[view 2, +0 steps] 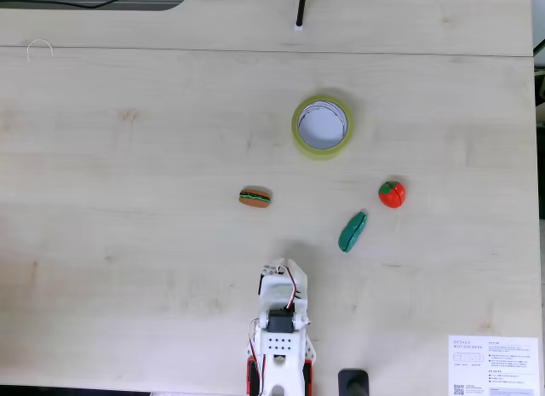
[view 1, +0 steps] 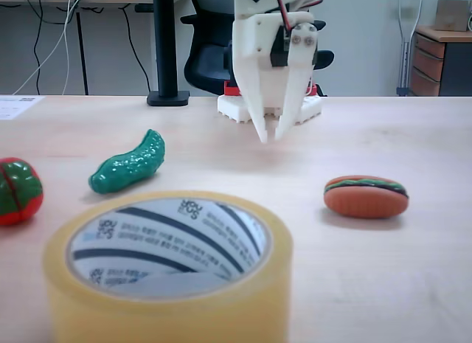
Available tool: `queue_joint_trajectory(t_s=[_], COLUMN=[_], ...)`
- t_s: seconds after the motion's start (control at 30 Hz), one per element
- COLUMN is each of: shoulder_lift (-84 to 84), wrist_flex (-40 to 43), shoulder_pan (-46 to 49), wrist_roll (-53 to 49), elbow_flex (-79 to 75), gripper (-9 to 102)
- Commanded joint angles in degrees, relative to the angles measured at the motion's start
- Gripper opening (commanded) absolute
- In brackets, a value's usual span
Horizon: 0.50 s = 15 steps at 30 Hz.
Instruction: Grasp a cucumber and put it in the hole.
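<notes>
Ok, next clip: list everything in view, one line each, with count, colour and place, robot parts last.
cucumber: one, teal-green, lying on the table between tomato and gripper in the overhead-looking fixed view
tape roll: one, yellowish, its hole empty
toy tomato: one, red and green, beside the cucumber
toy burger: one, brown, apart from the others
paper sheet: one, white, table corner
table: one, pale wood
gripper: one, white, tips nearly together, holding nothing, above the table

Tape roll's [view 1: 169, 299] inner print — none legible
</notes>
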Motion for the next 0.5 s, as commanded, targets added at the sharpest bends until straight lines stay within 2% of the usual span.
queue_joint_trajectory(t_s=[0.0, 0.33, 0.47], shoulder_lift=[0.09, 0.09, -1.23], wrist_flex=[-1.58, -12.30, -13.36], shoulder_pan=[2.81, 16.70, 18.81], wrist_roll=[0.09, -1.14, -3.08], elbow_flex=[-4.31, -10.37, -12.22], gripper=[3, 10, 11])
